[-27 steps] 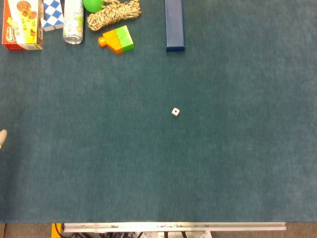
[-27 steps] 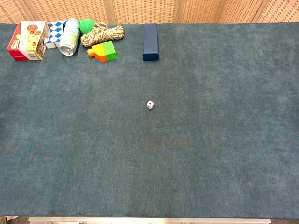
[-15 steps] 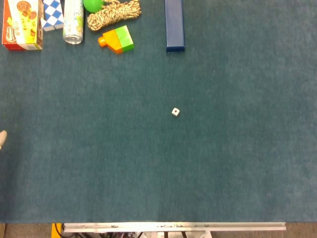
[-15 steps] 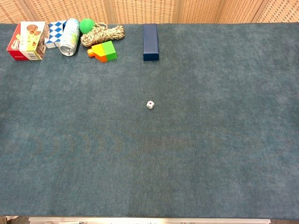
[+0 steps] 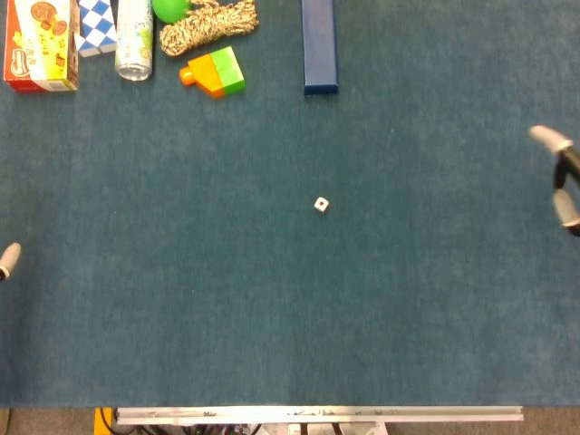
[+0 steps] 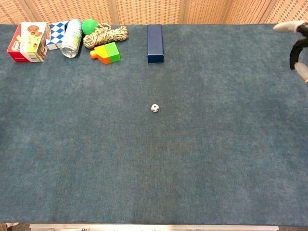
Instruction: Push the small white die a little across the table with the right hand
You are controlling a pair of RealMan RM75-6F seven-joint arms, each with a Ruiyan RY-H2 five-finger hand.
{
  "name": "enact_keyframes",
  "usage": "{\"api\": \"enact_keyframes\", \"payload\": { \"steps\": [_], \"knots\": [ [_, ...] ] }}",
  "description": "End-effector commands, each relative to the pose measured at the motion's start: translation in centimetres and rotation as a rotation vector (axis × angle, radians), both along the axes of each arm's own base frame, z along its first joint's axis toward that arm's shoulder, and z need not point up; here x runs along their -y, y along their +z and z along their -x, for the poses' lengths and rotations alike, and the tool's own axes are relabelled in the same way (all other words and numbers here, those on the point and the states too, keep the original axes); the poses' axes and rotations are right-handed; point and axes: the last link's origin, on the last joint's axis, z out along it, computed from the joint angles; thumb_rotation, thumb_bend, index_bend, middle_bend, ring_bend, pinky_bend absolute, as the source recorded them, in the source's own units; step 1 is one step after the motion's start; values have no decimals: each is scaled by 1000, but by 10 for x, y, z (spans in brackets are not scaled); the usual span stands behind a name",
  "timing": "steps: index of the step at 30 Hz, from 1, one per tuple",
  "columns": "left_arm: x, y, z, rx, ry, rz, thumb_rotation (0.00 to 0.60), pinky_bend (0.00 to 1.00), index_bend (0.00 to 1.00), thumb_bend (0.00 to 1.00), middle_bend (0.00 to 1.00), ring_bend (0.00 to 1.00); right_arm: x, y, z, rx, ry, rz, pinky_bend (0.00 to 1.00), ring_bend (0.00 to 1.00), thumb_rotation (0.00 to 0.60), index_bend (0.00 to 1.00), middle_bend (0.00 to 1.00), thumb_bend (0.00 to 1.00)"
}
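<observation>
The small white die (image 5: 322, 204) (image 6: 154, 108) lies alone near the middle of the blue-green table. My right hand (image 5: 560, 178) (image 6: 296, 44) shows only at the right edge, fingers spread apart and holding nothing, well to the right of the die. Of my left hand (image 5: 8, 261) only one pale fingertip pokes in at the left edge of the head view; how it stands is hidden.
Along the far edge stand a snack box (image 5: 39, 43), a blue-white checkered object (image 5: 95, 24), a can (image 5: 134, 41), a green ball (image 5: 169, 8), a rope coil (image 5: 208, 24), an orange-green block (image 5: 216, 72) and a long dark blue box (image 5: 318, 45). A metal rail (image 5: 317, 414) borders the near edge.
My right hand has come into view at the right edge of both views. The left fingertip has slid slightly down and right. The die has not moved.
</observation>
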Motion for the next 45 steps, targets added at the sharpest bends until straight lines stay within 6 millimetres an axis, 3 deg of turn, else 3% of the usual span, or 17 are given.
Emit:
{"api": "enact_keyframes", "payload": {
  "steps": [1, 4, 6, 11, 21, 29, 35, 45],
  "knots": [
    [1, -2, -2, -4, -8, 12, 600, 98, 139, 220, 145, 166, 14, -18, -26, -21, 69, -96, 991, 909, 600, 126, 790, 811],
    [2, -4, -4, -7, -14, 22, 600, 98, 139, 220, 144, 166, 26, -34, -38, -57, 88, -165, 1000, 981, 600, 126, 846, 967],
    [3, -4, -5, -6, -17, 24, 600, 98, 139, 220, 145, 166, 33, -46, -47, -68, 96, -210, 1000, 998, 600, 126, 873, 999],
    [4, -4, -5, -4, -17, 21, 600, 98, 139, 220, 145, 166, 49, -70, -65, -82, 92, -308, 1000, 1000, 600, 125, 945, 1000],
    [7, -2, -4, -2, -13, 14, 600, 98, 139, 220, 145, 166, 67, -109, -100, -107, 91, -454, 1000, 1000, 600, 126, 996, 1000],
    [9, -1, -3, 2, -13, 7, 600, 98, 139, 220, 145, 166, 79, -136, -119, -202, 88, -519, 1000, 1000, 600, 143, 1000, 1000],
    [9, 1, -3, 6, -13, 2, 600, 98, 139, 220, 145, 166, 83, -153, -132, -225, 77, -529, 1000, 1000, 600, 213, 1000, 1000],
    [10, 2, -2, 7, -11, 1, 600, 98, 139, 220, 145, 166, 90, -180, -141, -251, 43, -544, 1000, 1000, 600, 217, 1000, 1000]
  ]
}}
